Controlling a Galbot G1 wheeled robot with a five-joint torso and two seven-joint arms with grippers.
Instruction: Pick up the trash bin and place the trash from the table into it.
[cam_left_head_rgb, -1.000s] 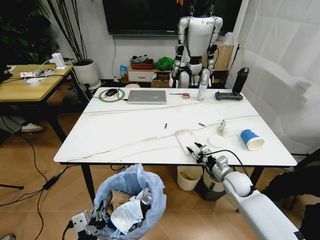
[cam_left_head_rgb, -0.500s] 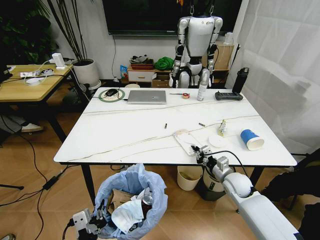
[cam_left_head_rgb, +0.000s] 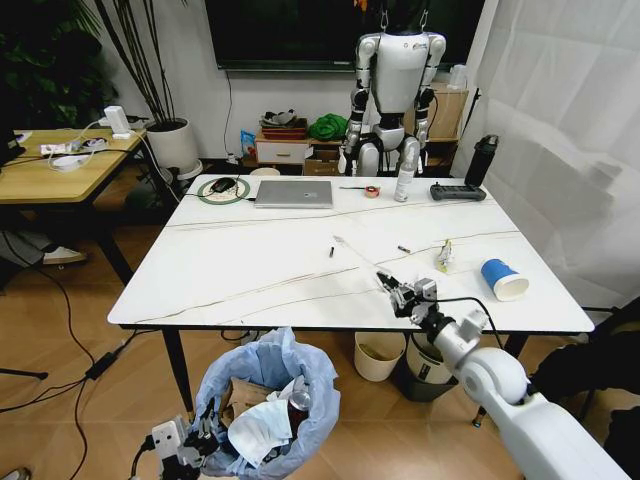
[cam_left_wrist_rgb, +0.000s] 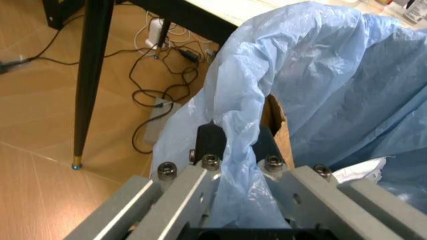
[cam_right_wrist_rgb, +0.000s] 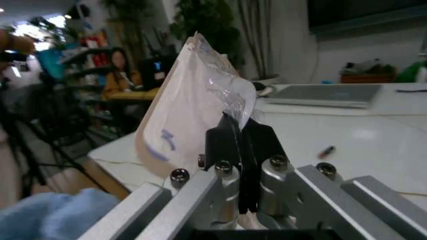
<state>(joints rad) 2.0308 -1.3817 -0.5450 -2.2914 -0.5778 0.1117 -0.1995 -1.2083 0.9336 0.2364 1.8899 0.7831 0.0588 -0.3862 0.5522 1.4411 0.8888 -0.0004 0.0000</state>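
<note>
Nearest, low by the floor: the left gripper (cam_left_head_rgb: 197, 440) is pinched on the rim of the small round dark trash bin lined with a puffy light-blue plastic bag (cam_left_head_rgb: 268, 400), its fingers (cam_left_wrist_rgb: 210, 142) closed over a fold of the bag. The bin hangs in front of the table's near edge and holds crumpled white paper (cam_left_head_rgb: 258, 432).

Above, over the near right part of the large white marble-look table with black legs (cam_left_head_rgb: 250, 260): the right gripper (cam_left_head_rgb: 403, 293) is clamped on a flat white tray with torn clear film, lifted off the tabletop.

Farther right on the table: a blue-and-white paper cup (cam_left_head_rgb: 503, 279) lying on its side. At the far edge, a silver laptop (cam_left_head_rgb: 293, 193).
</note>
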